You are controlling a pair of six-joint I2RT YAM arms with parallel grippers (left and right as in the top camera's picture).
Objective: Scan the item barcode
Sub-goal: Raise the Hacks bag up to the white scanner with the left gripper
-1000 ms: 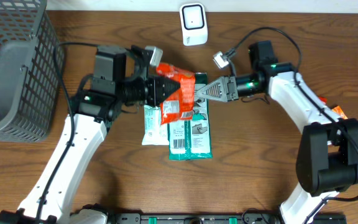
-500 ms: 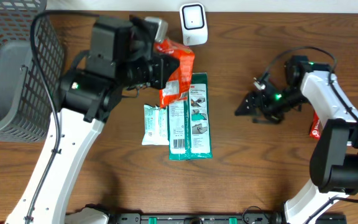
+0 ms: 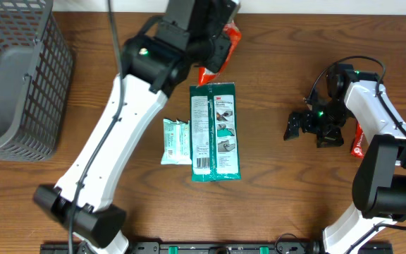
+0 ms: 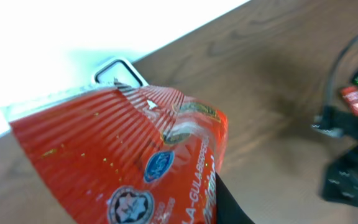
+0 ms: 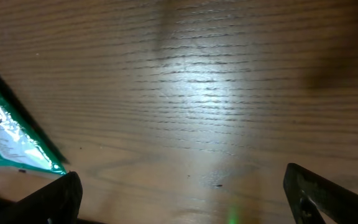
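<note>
My left gripper (image 4: 188,214) is shut on a red snack packet (image 4: 129,155), and one black finger (image 4: 230,200) shows at the packet's right edge. In the overhead view the packet (image 3: 232,35) is lifted to the table's back edge, under my raised left arm. The white scanner (image 4: 118,71) peeks out just behind the packet's top edge in the left wrist view; the arm hides it from overhead. My right gripper (image 3: 292,128) hangs low over bare wood at the right, open wide with nothing between its fingers (image 5: 51,199).
A green packet (image 3: 215,130) and a small white packet (image 3: 175,141) lie mid-table; the green one's corner (image 5: 11,143) shows in the right wrist view. A grey wire basket (image 3: 13,77) stands far left. A red item (image 3: 356,144) lies beside the right arm.
The right gripper let go of the red packet, pulled back to the right and opened wide. The left arm rose and carried the packet back toward the scanner.
</note>
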